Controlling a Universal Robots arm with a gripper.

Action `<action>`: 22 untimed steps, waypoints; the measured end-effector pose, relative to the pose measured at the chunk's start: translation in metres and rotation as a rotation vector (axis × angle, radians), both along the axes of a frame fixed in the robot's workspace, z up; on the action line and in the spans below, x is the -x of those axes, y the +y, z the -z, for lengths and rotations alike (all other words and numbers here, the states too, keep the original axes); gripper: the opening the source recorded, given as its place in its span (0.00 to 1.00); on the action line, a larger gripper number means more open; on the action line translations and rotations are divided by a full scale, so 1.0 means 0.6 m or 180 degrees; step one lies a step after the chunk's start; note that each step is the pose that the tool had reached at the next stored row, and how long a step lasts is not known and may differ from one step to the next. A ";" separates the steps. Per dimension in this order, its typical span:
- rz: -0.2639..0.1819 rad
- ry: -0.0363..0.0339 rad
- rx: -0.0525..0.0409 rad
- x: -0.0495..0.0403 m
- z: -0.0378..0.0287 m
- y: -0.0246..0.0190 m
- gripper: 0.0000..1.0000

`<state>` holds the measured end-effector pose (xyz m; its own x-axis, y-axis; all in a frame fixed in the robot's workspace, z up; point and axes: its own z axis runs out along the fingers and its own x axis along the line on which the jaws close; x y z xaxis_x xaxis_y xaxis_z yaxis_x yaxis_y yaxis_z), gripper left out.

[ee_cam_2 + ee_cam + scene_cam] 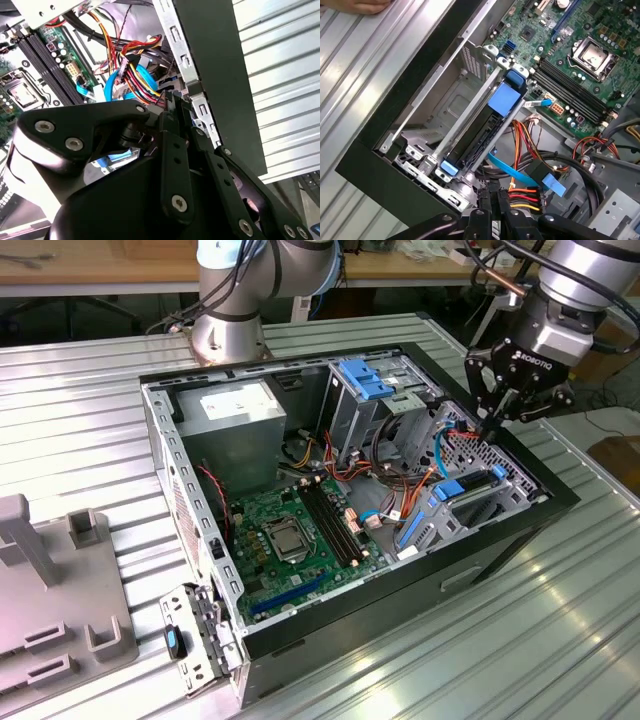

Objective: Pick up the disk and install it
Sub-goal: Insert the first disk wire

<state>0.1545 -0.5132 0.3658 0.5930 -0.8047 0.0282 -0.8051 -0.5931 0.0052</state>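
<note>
The disk (481, 134) stands on edge in a metal bay at the corner of the open computer case (560, 502). Its blue carrier (504, 96) frames it, with a blue tab at each end. In the exterior view the disk (468, 486) sits at the case's right end. My gripper (493, 428) hangs just above and behind it, fingers pointing down into the case and nearly closed, with a small cable connector between them. In both wrist views the gripper (173, 100) (495, 196) hovers over a bundle of red, yellow and blue cables next to the bay.
The case lies open on a ribbed metal table (520, 640). Inside are a green motherboard (290, 535), a grey power supply (235, 410), a blue-topped drive cage (362, 380) and loose cables (400, 495). A grey fixture (50, 610) stands at the exterior view's left. A hand (360, 5) rests on the table.
</note>
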 end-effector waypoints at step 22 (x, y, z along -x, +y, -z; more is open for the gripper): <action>0.0930 0.0016 -0.0002 -0.010 0.008 0.0006 0.17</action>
